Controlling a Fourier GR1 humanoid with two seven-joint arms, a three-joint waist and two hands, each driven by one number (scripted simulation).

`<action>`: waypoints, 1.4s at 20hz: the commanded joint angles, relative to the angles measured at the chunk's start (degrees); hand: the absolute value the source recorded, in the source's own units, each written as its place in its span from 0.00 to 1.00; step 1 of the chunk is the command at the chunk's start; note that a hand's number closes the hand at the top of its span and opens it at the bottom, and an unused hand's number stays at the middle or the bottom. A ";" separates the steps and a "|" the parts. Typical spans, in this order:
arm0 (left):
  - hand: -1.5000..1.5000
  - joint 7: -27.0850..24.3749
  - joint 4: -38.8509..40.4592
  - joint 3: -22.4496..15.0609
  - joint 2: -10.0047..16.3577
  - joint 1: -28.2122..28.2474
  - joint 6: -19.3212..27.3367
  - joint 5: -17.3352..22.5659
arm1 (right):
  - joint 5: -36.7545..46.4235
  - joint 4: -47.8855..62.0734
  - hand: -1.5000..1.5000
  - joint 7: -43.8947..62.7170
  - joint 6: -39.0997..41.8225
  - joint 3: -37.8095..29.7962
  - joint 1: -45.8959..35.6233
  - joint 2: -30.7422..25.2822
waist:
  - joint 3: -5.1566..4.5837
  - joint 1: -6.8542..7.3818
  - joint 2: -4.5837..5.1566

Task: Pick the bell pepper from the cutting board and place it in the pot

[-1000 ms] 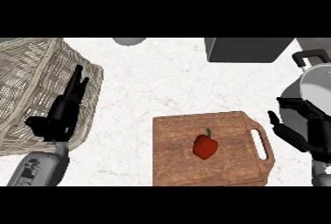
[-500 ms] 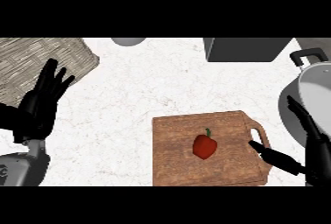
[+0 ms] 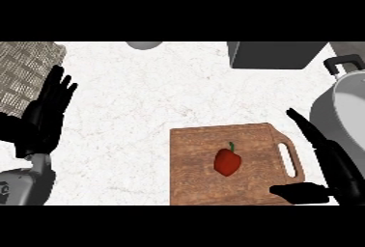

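Note:
A red bell pepper (image 3: pixel 227 161) with a green stem lies near the middle of the wooden cutting board (image 3: pixel 196 188). The grey pot (image 3: pixel 349 111) with a black handle stands at the right edge, partly cut off by the view. My right hand (image 3: pixel 329 159) is open just right of the board's handle slot, fingers straight and pointing up the view, thumb reaching over the board's lower right corner. It does not touch the pepper. My left hand (image 3: pixel 46 116) rests open at the left edge, fingers up.
A woven basket (image 3: pixel 25 67) sits at the upper left, behind the left hand. A dark grey box (image 3: pixel 274 54) stands at the top right, and a grey round object (image 3: pixel 145 45) shows at the top edge. White marble counter (image 3: pixel 143 106) lies between.
My right hand has moved in toward the board's right edge, its thumb now over the board's corner. The left hand shifted slightly. The pepper has not moved.

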 commanded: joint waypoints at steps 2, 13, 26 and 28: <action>0.50 -0.12 1.20 -0.01 0.17 -0.77 -0.73 -0.38 | 4.25 -2.58 0.00 20.01 10.34 8.53 -8.63 0.30 | -0.02 0.82 0.24; 0.50 -1.15 0.12 0.91 -2.75 1.66 -1.56 -2.15 | 4.99 7.05 0.00 34.31 20.06 10.74 -20.94 16.48 | 0.23 -0.45 0.09; 0.50 0.09 2.02 5.25 -3.33 -1.14 -4.51 -2.95 | 17.99 13.17 0.00 33.40 20.66 13.70 -14.79 23.09 | 0.25 -0.75 0.05; 0.50 1.81 0.44 6.98 -2.24 -0.26 -6.13 -2.08 | 18.33 14.41 0.00 27.99 19.01 11.47 -11.78 22.26 | 0.25 -0.75 0.03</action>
